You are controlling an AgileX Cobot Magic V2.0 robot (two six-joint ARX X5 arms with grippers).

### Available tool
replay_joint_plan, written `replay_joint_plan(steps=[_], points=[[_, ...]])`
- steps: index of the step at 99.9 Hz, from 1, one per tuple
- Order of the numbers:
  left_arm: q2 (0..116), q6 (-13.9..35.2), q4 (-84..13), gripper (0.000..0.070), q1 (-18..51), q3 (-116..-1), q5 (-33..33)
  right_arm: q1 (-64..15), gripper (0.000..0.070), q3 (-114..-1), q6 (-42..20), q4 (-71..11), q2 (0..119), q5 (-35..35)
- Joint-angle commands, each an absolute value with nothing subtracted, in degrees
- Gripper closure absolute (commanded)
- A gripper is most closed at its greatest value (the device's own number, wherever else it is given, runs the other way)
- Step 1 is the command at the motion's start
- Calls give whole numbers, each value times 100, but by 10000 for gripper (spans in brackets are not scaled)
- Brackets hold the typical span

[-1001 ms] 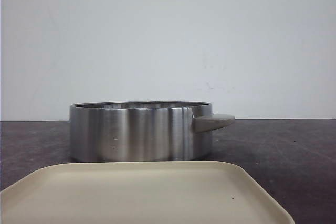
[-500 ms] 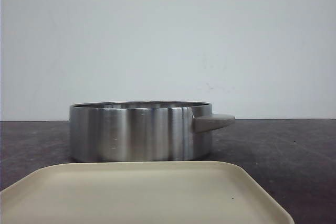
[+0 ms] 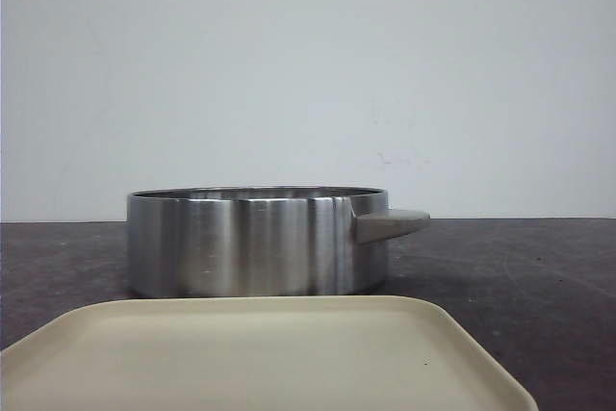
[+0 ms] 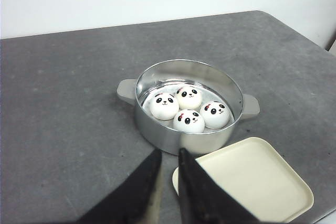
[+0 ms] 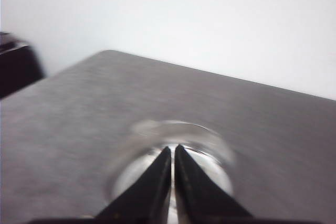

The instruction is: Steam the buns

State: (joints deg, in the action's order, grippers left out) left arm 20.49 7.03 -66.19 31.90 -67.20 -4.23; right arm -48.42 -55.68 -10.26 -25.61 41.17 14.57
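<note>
Where the buns lie: all four buns (image 4: 189,120) sit close together on the floor of the pot (image 4: 173,141), at the centre of the left wrist frame, faces up.
Front view: we see only the pot's steel wall (image 3: 255,243); the buns are hidden behind it.
Left claw (image 4: 167,167): low centre of its frame, fingers a narrow gap apart with nothing between them, well short of the pot.
Right claw (image 5: 172,157): fingers drawn together at the tips; we see nothing gripped.
Key relation: the buns lie straight ahead of the left claw, above it in the frame, past the pot's near wall, so any reach must clear the rim and come down from above.
Long axis: the buns are round domes with none; the pot's two handles (image 4: 126,91) run across the frame, left to right.
Nearer arm: we judge it the left; the right wrist view is blurred, showing only a round shiny shape (image 5: 143,128) under the claw that we cannot name.
Edges: the tray (image 4: 252,182) lies bare at lower right, just beside the pot and the claw's right finger.
Open room: bare table (image 4: 63,103) fills the left half of the frame; the table edge runs down the far right.
Progress: loading looks finished to us.
</note>
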Motion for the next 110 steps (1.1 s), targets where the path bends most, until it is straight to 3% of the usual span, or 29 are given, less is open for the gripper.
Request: replay_joint_plan(steps=[1, 16, 31, 45, 67, 76, 103, 110], points=[[2040, 714, -6560, 684, 3223, -6810, -408, -4370, 693, -5579, -733, -2991, 3861, 1341], [2043, 714, -6560, 684, 3223, -6810, -408, -2777, 693, -4952, -600, -2657, 3214, 642], [2043, 714, -6560, 684, 3223, -6810, -408, -1439, 693, -3505, -676, -1175, 2333, 145], [2043, 714, -6560, 684, 3223, -6810, -408, -805, 693, -2080, -1199, -115, 1356, 148], [2043, 714, -6560, 684, 3223, -6810, -408, -567, 693, -403, -1813, -40, 16, 91], [2043, 714, -6558, 684, 3223, -6810, -410, -556, 693, -64, -1909, 60, 21, -183], [2043, 714, -6560, 684, 3223, -6814, -408, -377, 693, -67, -1671, -941, 21, -255], [2043, 714, -6560, 684, 3223, -6814, -408, -379, 693, -67, -1328, -1024, 21, -215]])
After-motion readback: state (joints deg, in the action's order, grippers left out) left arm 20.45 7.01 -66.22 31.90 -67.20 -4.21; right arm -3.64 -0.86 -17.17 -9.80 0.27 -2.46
